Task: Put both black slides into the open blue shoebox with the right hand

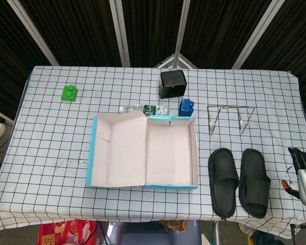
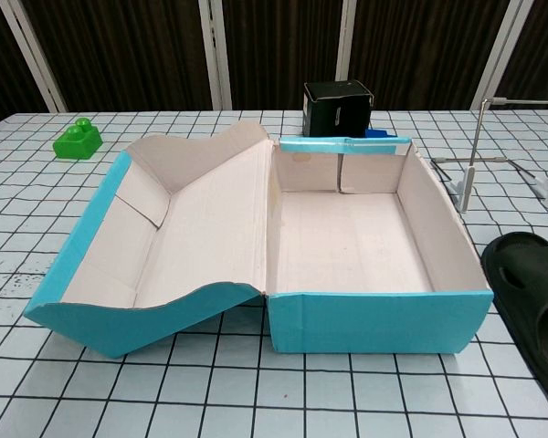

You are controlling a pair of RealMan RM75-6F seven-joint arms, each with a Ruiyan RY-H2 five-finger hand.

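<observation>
Two black slides lie side by side on the checked tablecloth, right of the box: one [image 1: 223,181] closer to it, the other [image 1: 255,181] further right. The chest view catches only the nearer slide [image 2: 532,301] at its right edge. The open blue shoebox [image 1: 196,153] stands mid-table, empty, its lid [image 1: 117,150] folded out to the left; in the chest view its front wall [image 2: 379,321] faces me. My right hand [image 1: 302,171] hovers over the table near its right edge, right of the slides, fingers apart and holding nothing. The left hand is out of sight.
Behind the box are a clear plastic bottle [image 1: 145,108], a blue brick [image 1: 186,107] and a small black box [image 1: 173,84]. A wire rack [image 1: 229,117] stands behind the slides. A green brick [image 1: 70,93] sits at the far left.
</observation>
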